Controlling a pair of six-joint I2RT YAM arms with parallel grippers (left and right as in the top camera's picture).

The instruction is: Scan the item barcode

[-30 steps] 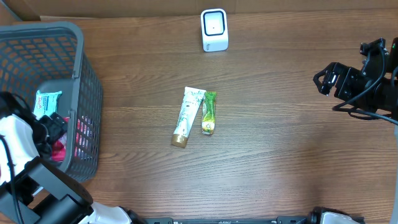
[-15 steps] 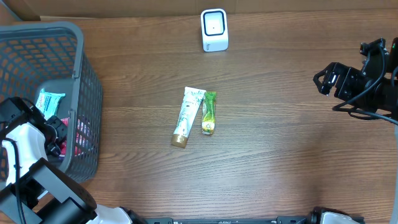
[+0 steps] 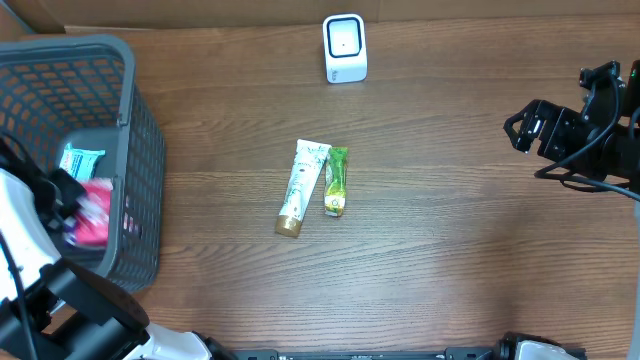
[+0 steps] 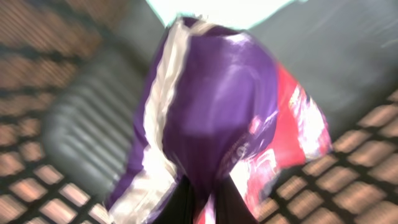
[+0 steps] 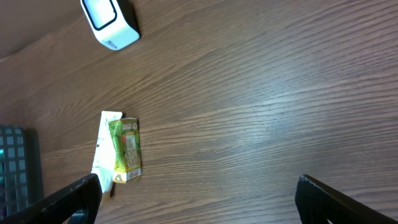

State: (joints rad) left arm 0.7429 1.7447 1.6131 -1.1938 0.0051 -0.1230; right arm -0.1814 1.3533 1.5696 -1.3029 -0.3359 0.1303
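The longer tube (image 3: pixel 303 187) and the shorter tube (image 3: pixel 336 181) lie side by side in front of the scanner (image 3: pixel 345 47). Far left of the scanner stands the basket (image 3: pixel 142 150), with a pouch (image 3: pixel 92 215) and a packet (image 3: pixel 78 160) inside it.

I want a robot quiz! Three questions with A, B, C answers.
1. Where on the table is the white scanner? A near edge B middle C far edge
2. How many tubes lie mid-table? A one B two C four
3. What is the left gripper doing? A shut on a purple packet B hanging open C pressing a button
Answers: 1 C, it stands by the far edge. 2 B, one white, one green, side by side. 3 A, the wrist view shows the packet pinched.
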